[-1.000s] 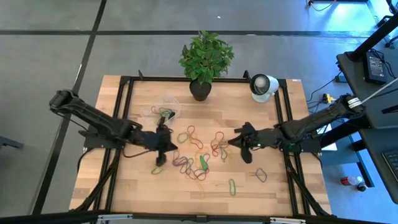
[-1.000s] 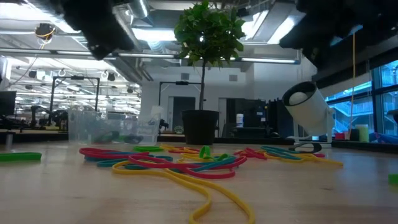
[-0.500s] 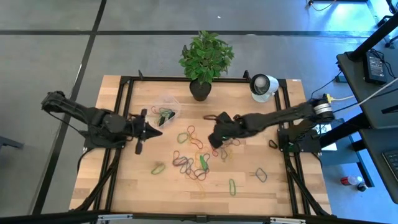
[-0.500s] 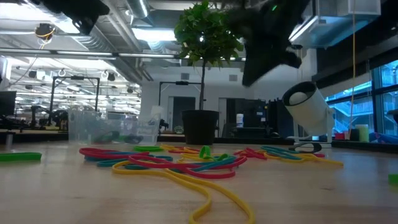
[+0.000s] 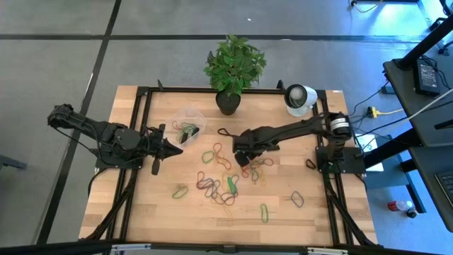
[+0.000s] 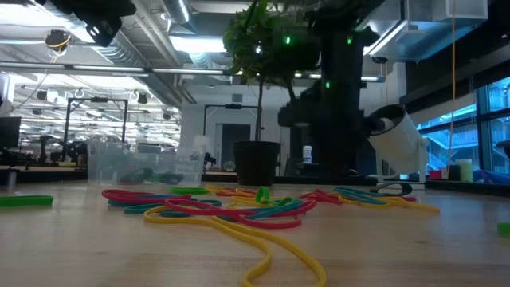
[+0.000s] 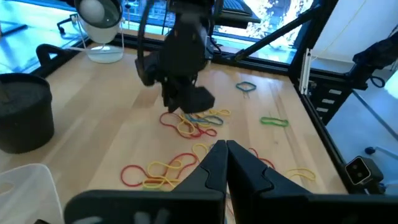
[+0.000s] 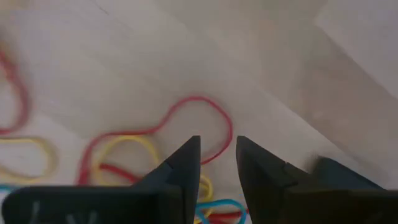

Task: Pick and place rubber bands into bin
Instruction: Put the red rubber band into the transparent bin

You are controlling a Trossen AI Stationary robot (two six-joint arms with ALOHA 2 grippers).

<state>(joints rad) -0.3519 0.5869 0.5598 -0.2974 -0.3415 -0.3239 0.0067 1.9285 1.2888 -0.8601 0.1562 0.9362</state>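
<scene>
The right gripper (image 5: 243, 157) hangs low over the middle of the worktop (image 5: 311, 219), above a tangle of rubber bands (image 5: 249, 167). Its fingers (image 8: 180, 163) stand a little apart, with a narrow gap, and hold nothing. Just beyond their tips lies a red band (image 8: 193, 124) looped over a yellow one.

The step in hand looks like the pick. To do it well, the right gripper should come straight down so that one finger lands inside the red loop and the other outside it, then close on that single strand. Bands that overlap may come up together or snag, so a slow lift is wise.

The bin (image 5: 188, 124) sits at the far left of the worktop, with some bands already in it. The left gripper (image 5: 178, 148) waits just beside it, its fingers (image 7: 214, 163) pressed together and empty.
</scene>
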